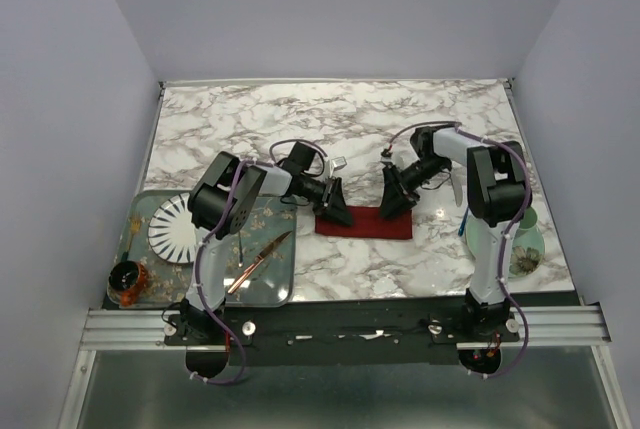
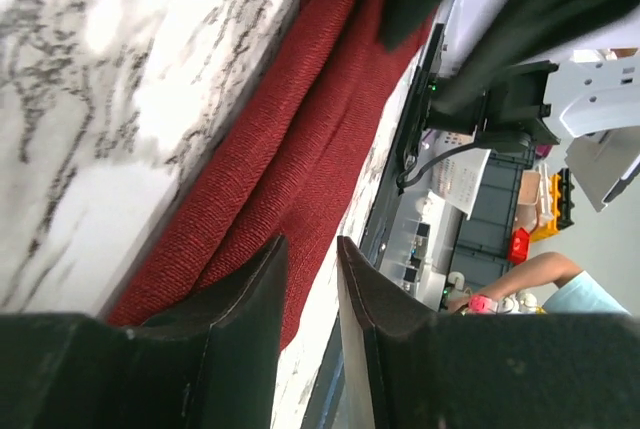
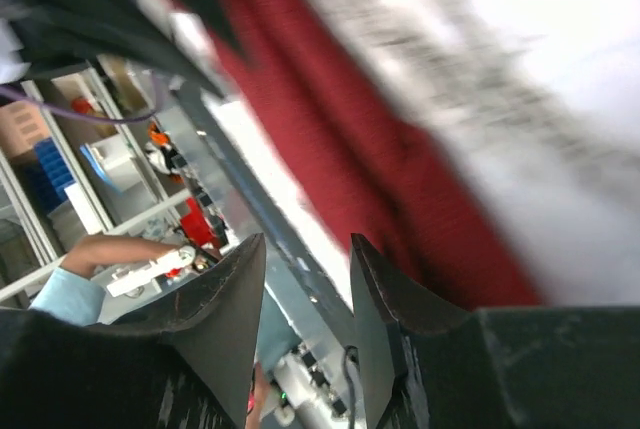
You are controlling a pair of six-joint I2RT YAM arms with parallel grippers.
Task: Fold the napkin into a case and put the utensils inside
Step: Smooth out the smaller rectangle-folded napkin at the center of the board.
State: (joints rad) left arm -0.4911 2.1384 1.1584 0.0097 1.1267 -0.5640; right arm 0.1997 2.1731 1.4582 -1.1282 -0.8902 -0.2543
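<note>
Top external: knife (image 1: 258, 262), tray (image 1: 272, 287) near napkin (image 1: 366, 225)

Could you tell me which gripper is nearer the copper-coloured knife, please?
Left. The left gripper sits at the napkin's left end, up and right of the knife; the right gripper sits at its right end, farther off.

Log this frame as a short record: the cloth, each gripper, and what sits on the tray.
cloth: napkin folded into a narrow dark red strip on the marble table, between the two arms
left arm: left gripper at the strip's left end, jaws a little apart, nothing pinched
right arm: right gripper at the strip's right end, jaws a little apart, nothing between them
tray: tray at the table's left, holding a copper knife and a white slatted disc
fork: not visible
</note>
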